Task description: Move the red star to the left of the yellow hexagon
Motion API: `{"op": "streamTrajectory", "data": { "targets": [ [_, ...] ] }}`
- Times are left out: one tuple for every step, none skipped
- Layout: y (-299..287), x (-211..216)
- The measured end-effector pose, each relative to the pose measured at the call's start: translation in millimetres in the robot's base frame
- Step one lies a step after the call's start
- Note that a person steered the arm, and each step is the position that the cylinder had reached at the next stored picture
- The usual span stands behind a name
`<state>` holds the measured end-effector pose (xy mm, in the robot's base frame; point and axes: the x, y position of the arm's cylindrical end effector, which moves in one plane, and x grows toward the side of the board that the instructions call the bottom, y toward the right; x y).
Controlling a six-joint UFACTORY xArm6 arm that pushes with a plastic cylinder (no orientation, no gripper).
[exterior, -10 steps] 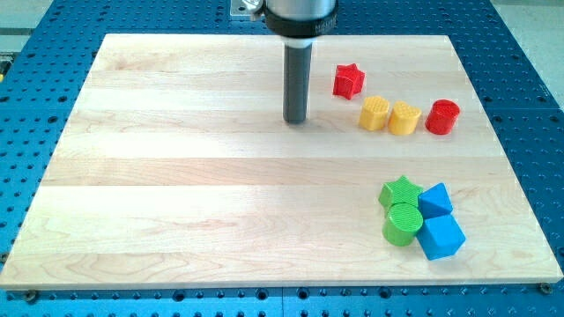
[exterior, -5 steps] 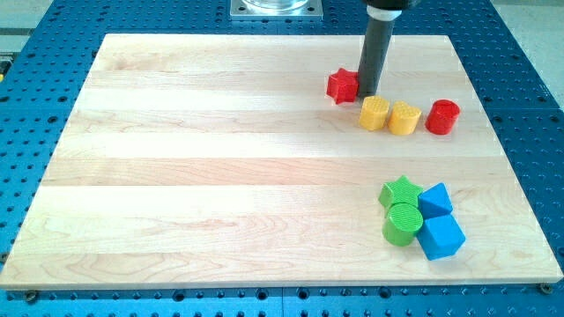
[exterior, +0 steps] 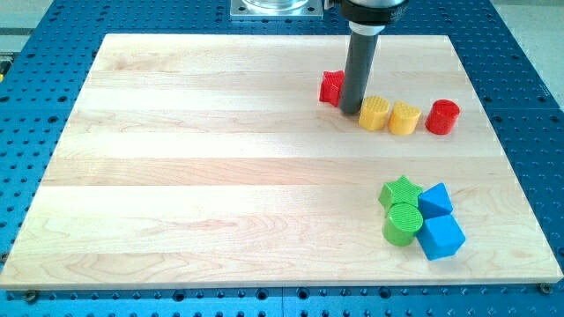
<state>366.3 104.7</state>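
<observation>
The red star (exterior: 330, 88) lies near the view's top right of the wooden board, partly hidden behind my rod. My tip (exterior: 352, 111) is down on the board, touching the star's right side, just left of the yellow hexagon (exterior: 374, 114). The star sits up and to the left of the hexagon. A yellow heart-like block (exterior: 404, 118) and a red cylinder (exterior: 442, 117) continue the row to the right.
A cluster stands at the view's lower right: a green star (exterior: 401, 191), a green cylinder (exterior: 403, 224), a blue block (exterior: 434, 201) and a blue cube (exterior: 440, 237). The wooden board (exterior: 194, 167) lies on a blue perforated table.
My tip went from the board's middle top round to the star's right side, then moved left and down. The red star has slid left, from about x 395 to about x 375.
</observation>
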Motion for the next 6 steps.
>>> {"op": "streamTrajectory", "data": {
  "targets": [
    [0.0, 6.8],
    [0.0, 18.9],
    [-20.2, 19.1],
    [-110.6, 18.5],
    [-140.5, -29.0],
    [-79.5, -58.8]
  ]
}}
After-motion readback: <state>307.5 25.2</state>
